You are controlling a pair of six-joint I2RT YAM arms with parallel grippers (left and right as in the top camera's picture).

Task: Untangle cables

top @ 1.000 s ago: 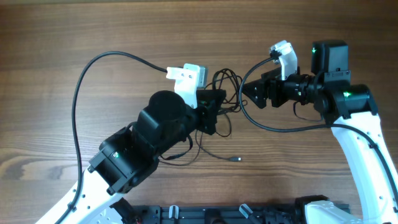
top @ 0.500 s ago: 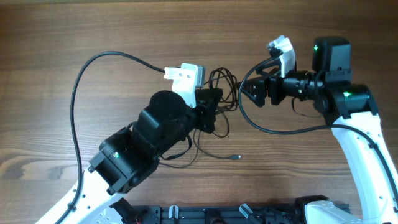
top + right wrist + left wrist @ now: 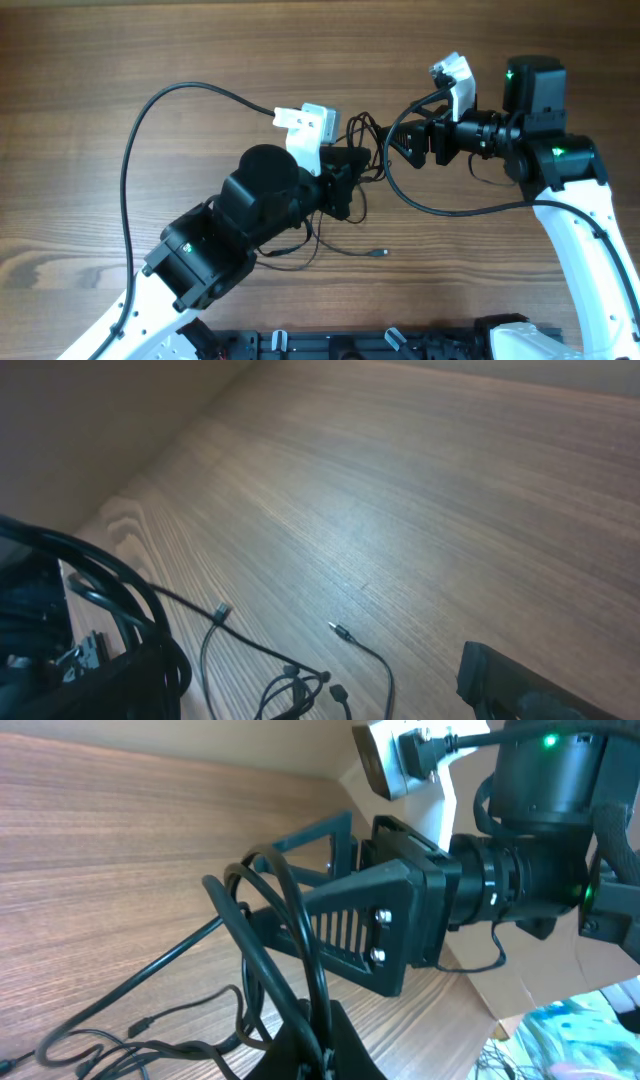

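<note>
On your left, the thick black cable [image 3: 130, 150] fixed to the left arm arcs over the brown wood-grain table [image 3: 150, 40]. The left gripper [image 3: 352, 180] sits near the table's centre. In its wrist view, the left gripper [image 3: 318, 1038] has its fingers pressed together on the thin black cords [image 3: 262, 935], and several loops rise from the pinch.

Note the position of the thin black cords [image 3: 362, 130]: the tangle is bunched between the two grippers, and slack strands trail down onto the table below the left gripper. One strand ends in a small grey metal plug end [image 3: 381, 254], which lies flat on the wood apart from the bunch. The right wrist view shows that plug end [image 3: 335, 627] and further strands [image 3: 285, 678] resting on the table.

On your right, the right gripper [image 3: 395, 150] points left at the tangle with its fingers spread wide. The raised loops stand at its fingertips [image 3: 250, 918]. You cannot tell from these views whether any loop lies inside the gap.
</note>
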